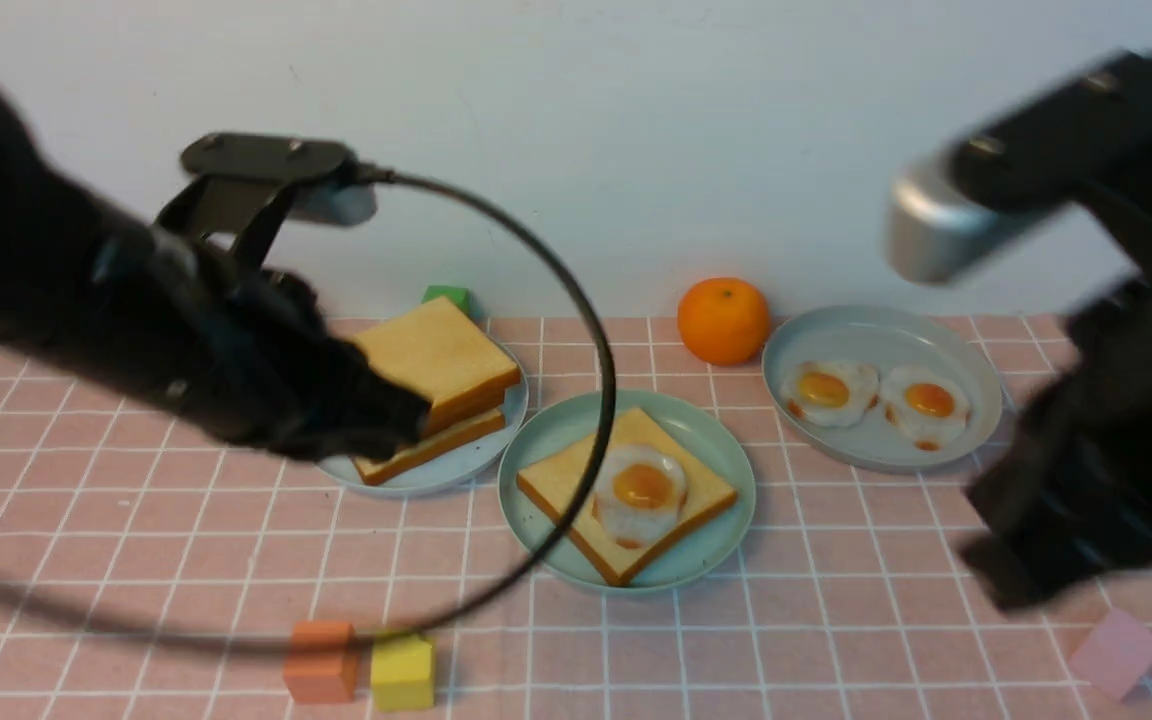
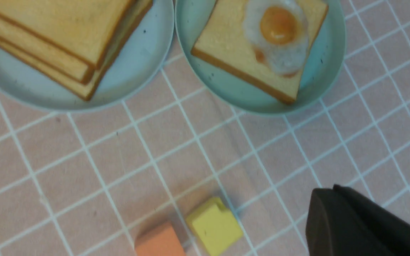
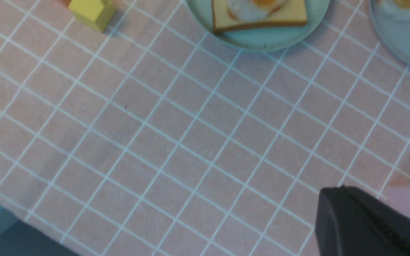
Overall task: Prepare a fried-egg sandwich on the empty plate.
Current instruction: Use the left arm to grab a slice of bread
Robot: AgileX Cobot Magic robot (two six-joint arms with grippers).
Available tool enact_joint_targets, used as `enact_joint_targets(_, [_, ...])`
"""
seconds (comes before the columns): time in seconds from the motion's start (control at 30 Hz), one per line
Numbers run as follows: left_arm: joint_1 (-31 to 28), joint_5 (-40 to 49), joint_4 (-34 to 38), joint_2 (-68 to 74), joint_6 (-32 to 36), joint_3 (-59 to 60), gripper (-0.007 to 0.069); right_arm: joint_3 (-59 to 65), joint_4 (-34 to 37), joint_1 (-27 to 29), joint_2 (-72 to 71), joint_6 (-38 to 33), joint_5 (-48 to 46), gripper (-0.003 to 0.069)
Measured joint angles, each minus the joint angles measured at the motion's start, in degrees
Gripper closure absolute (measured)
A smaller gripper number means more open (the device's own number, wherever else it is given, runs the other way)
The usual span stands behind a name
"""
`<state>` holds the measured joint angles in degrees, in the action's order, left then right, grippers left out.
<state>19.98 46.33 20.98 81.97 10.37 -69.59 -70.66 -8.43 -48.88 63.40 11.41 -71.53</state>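
Note:
The sea-green plate (image 1: 696, 430) sits at the centre with one toast slice (image 1: 566, 480) on it and a fried egg (image 1: 641, 490) on the toast. They also show in the left wrist view: plate (image 2: 226, 89), toast (image 2: 226, 46), egg (image 2: 279, 32). More toast slices (image 1: 441, 365) are stacked on the pale blue plate (image 1: 456, 465). My left gripper (image 1: 396, 415) is shut and empty, raised in front of that stack's left side. My right gripper (image 1: 1006, 570) is shut and empty, raised over the cloth at the right.
A grey-blue dish (image 1: 876, 335) at the right holds two fried eggs (image 1: 829, 390). An orange (image 1: 723, 320) and a green block (image 1: 448, 296) stand at the back. Orange (image 1: 321, 662), yellow (image 1: 403, 672) and pink (image 1: 1116, 652) blocks lie near the front. A black cable (image 1: 604, 400) loops over the sea-green plate.

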Motion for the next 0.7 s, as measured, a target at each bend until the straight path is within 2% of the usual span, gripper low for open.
enact_joint_targets(0.2, [-1.8, -1.0, 2.8, 12.9, 11.9, -8.3, 0.0612, 7.3, 2.1, 0.0, -9.2, 0.1, 1.8, 0.0663])
enact_joint_targets(0.33, [-1.1, -2.8, 0.4, 18.6, 13.9, -11.6, 0.0612, 8.8, 2.2, 0.0, -12.3, 0.1, 3.1, 0.0661])
enact_joint_targets(0.43, [-0.9, -5.2, -3.7, 22.2, 14.1, -14.1, 0.0584, 8.9, 2.2, 0.0, -14.0, 0.1, 3.3, 0.0659])
enact_joint_targets(0.47, [-0.9, -6.6, -6.2, 24.0, 14.2, -15.3, 0.0522, 8.9, 2.2, 0.0, -14.6, 0.3, 3.4, 0.0658])
enact_joint_targets(0.57, [-0.9, -8.4, -8.6, 26.4, 14.3, -16.2, 0.0417, 8.9, 2.2, 0.0, -15.1, 0.2, 3.4, 0.0658])
enact_joint_targets(0.63, [-0.9, -11.0, -10.3, 28.5, 14.3, -16.4, 0.0317, 8.9, 2.2, 0.0, -15.1, 0.3, 3.4, 0.0655])
enact_joint_targets(0.7, [-0.9, -12.9, -11.7, 29.7, 14.3, -16.4, 0.0272, 8.9, 2.3, 0.0, -15.1, 0.3, 3.4, 0.0653])
